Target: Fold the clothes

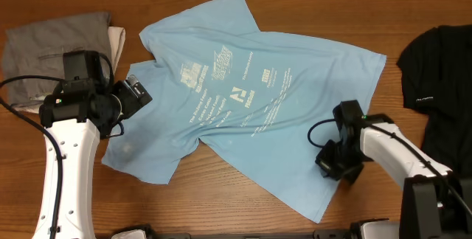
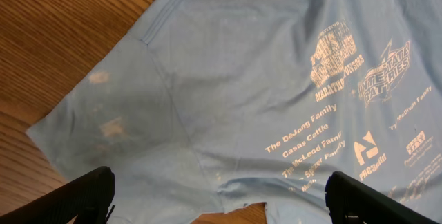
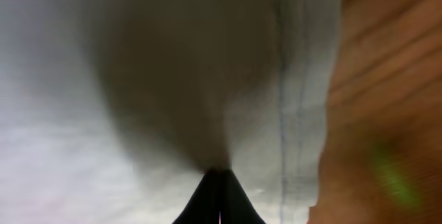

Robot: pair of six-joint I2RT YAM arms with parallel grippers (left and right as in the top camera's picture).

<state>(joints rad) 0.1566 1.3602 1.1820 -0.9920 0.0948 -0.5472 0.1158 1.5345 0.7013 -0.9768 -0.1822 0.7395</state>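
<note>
Right gripper (image 3: 218,182), clamped on a thin pinch of hem at the right edge of the T-shirt (image 1: 243,99), could slip off or drag it all, spread print-up on the table (image 1: 369,10), because the left gripper (image 2: 221,203) hangs wide open and empty above the T-shirt's left sleeve.

The left arm (image 1: 70,158) is shown reaching forward, with the left gripper (image 1: 139,95) turned to the right and its fingers (image 2: 90,193) spread wide apart. The right arm (image 1: 391,147) is angled leftward and lowered. The right gripper (image 3: 217,193) is closed, its fingertips pinched together on the T-shirt (image 3: 138,79).
</note>
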